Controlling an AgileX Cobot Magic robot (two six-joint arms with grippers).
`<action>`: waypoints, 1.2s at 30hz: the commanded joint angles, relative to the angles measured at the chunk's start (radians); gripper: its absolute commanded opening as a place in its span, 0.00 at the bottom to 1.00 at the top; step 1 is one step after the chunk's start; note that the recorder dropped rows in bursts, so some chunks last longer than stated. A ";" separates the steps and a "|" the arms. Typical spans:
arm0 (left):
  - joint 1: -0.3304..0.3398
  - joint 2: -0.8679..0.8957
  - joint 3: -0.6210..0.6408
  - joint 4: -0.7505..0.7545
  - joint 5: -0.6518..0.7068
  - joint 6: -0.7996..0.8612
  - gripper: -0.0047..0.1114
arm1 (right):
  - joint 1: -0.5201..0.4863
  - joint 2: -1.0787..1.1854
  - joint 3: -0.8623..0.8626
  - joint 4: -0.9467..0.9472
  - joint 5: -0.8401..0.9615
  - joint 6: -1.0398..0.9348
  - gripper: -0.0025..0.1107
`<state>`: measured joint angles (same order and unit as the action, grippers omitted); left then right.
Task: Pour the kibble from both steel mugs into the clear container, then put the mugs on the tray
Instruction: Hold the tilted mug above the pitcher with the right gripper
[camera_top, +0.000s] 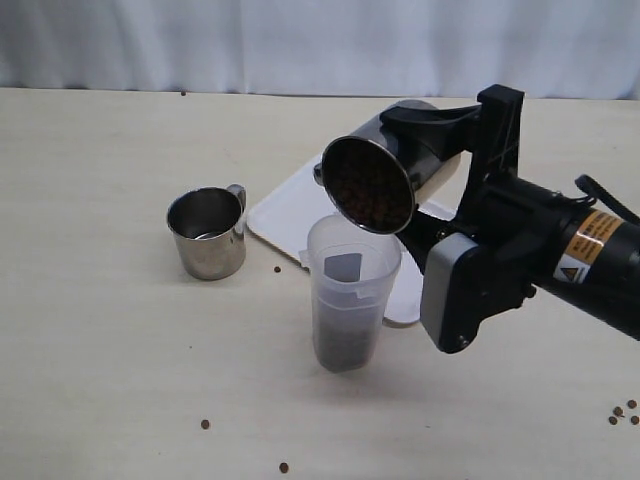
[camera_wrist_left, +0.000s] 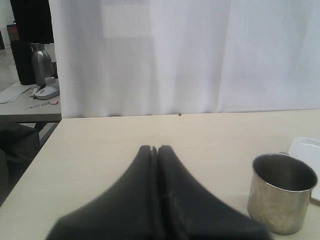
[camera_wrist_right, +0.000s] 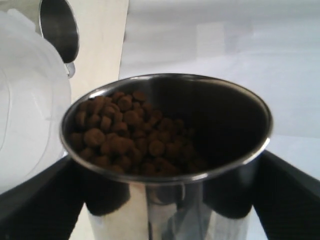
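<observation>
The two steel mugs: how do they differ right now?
The lifted mug is tipped over the clear container, gripped by the right tool; the other mug stands upright on the table. The lifted mug holds kibble; the other mug looks empty. Both are shiny steel cylinders.
</observation>
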<state>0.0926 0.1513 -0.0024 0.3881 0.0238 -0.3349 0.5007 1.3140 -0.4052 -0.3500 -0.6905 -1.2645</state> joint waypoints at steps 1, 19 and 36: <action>0.002 -0.007 0.002 -0.002 -0.008 -0.003 0.04 | 0.001 -0.002 -0.012 -0.006 -0.037 0.010 0.06; 0.002 -0.007 0.002 -0.002 -0.008 -0.003 0.04 | 0.001 -0.002 -0.012 -0.006 -0.023 0.024 0.06; 0.002 -0.007 0.002 -0.004 -0.008 -0.003 0.04 | 0.001 -0.002 -0.012 0.013 -0.042 0.075 0.06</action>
<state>0.0926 0.1513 -0.0024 0.3881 0.0238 -0.3349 0.5007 1.3140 -0.4074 -0.3545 -0.6812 -1.2023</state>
